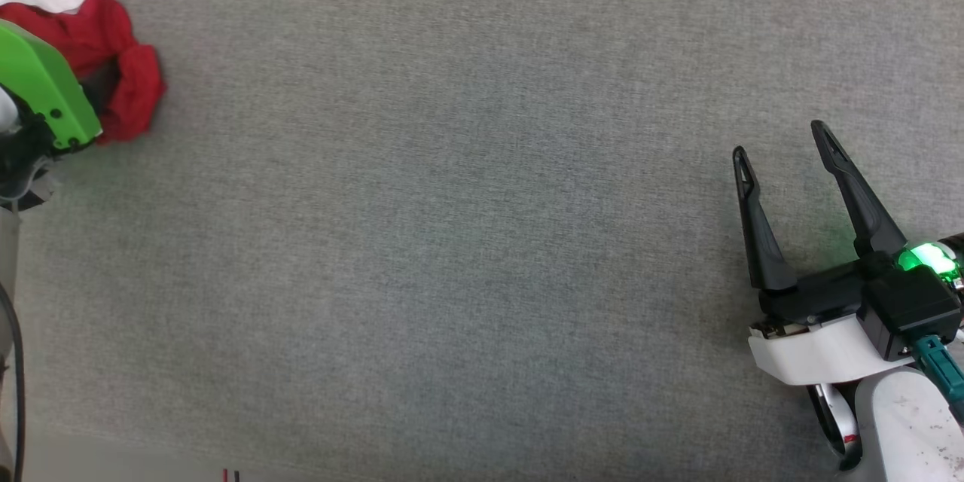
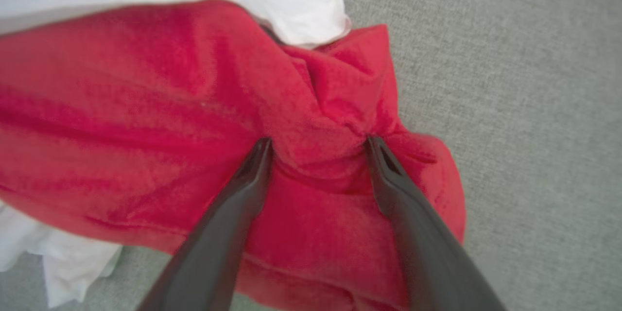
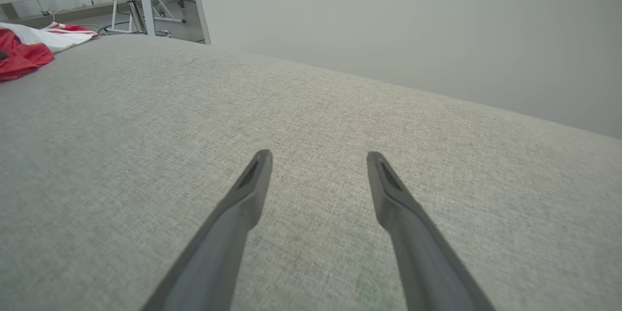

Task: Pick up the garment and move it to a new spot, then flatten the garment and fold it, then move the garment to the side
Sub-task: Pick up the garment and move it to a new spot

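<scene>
Red bunched garment [image 2: 146, 107] on woven surface [image 1: 482, 241]

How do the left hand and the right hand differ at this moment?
Place: the left hand is at the crumpled red shirt, while the right hand is over the bare grey surface, far from the red shirt.
Contents: a fold of red cloth bulges between the left hand's fingers; nothing lies between the right hand's fingers.
Shared: both hands are open, and each has two long dark fingers.
</scene>
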{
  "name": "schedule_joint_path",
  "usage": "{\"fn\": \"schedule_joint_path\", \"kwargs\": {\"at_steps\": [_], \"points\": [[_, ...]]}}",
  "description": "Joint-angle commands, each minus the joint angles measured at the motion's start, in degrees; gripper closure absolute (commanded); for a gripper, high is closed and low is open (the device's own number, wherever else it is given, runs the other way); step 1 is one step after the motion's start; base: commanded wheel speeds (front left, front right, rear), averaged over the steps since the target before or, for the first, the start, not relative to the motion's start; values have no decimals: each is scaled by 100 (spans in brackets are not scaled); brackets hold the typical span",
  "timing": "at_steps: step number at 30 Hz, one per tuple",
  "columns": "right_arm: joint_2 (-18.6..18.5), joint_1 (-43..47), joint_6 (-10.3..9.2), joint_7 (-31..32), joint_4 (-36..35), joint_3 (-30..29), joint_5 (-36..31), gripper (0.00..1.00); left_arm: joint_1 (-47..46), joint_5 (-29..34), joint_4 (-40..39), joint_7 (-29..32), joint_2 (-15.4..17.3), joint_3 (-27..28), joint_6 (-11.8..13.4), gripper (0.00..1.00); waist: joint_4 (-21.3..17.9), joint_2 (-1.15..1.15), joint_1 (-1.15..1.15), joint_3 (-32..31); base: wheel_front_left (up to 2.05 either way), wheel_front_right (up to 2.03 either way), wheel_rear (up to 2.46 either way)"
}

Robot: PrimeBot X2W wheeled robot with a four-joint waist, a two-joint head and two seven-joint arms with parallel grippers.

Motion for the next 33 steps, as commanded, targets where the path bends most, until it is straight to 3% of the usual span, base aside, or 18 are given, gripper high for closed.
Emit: {"fn": "schedule_joint_path", "kwargs": {"at_steps": [1,2,3,6,10,17,23,28,33], "points": [[0,-105,-5,-32,-19,14,-24,0,-74,-46,108,40,-57,-83,-16,0,-148,0,-1,147,0,0,0],[3,-114,-5,-32,-14,17,-27,0,-69,-97,179,108,-96,-130,-16,54,-153,0,-1,149,0,0,0],[7,-121,-5,-33,-7,15,-31,0,-52,-160,229,202,-135,-190,-16,100,-156,0,-1,144,0,0,0],[16,-140,-5,-33,20,-1,-41,0,-4,-320,229,281,-171,-322,-16,100,-151,0,-1,110,0,0,0],[39,-155,-5,-34,87,-16,-44,0,44,-390,199,-97,-108,-420,-16,100,-130,0,-1,-39,0,0,0],[155,-127,-5,-34,251,-38,41,0,4,-178,-44,-1444,200,-558,-16,100,-145,0,-1,-609,0,0,0],[311,-27,-5,-34,426,-121,181,0,-63,304,-469,-2397,530,-800,-16,100,-257,0,-1,-1267,0,0,0],[433,79,-5,-34,502,-189,300,0,-222,713,-952,-2672,714,-1023,11,100,-402,0,-1,-1759,0,0,0],[511,222,-5,-34,598,-265,443,0,-500,1515,-1589,-2839,927,-1524,39,100,-630,0,-1,-2178,0,0,0]]}}
